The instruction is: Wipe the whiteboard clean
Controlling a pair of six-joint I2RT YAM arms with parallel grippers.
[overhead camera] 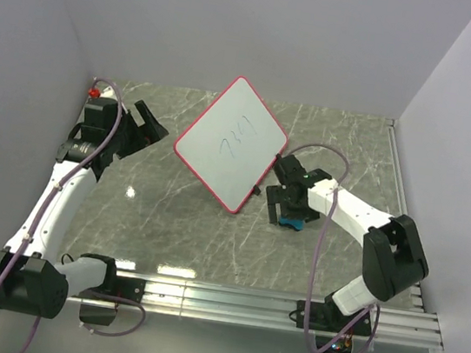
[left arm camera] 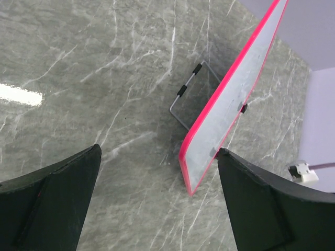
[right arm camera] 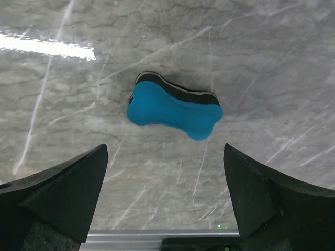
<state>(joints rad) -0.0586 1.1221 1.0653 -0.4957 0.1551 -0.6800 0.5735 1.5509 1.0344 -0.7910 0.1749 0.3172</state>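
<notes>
The grey marble tabletop (overhead camera: pixel 210 234) carried everything. The whiteboard (overhead camera: pixel 248 117) stood near the middle of the overhead view, a little above centre, propped at a tilt instead of lying flat. My left wrist view showed why: a thin wire stand (left arm camera: pixel 186 97) behind its pink edge kept it leaning, so the face with the blue writing (overhead camera: pixel 232 144) was turned up toward me and, I judged, reachable for a wipe.

My right pincer (overhead camera: pixel 288 208) hung just right of the board's lower corner, its two fingers spread wide and holding nothing. It was there for the blue eraser (right arm camera: pixel 172 107), a bone-shaped pad with a dark felt underside, lying flat on the tabletop in the centre of the right wrist view, between and slightly beyond my fingertips. Spread that far, the fingers could straddle its narrow waist once lowered; I reckoned that was the step in hand.

My left pincer (left arm camera: pixel 157 151) was spread too and empty, at the upper left of the overhead view, clear of the board, looking edge-on at its rim. The writing had not been wiped.
</notes>
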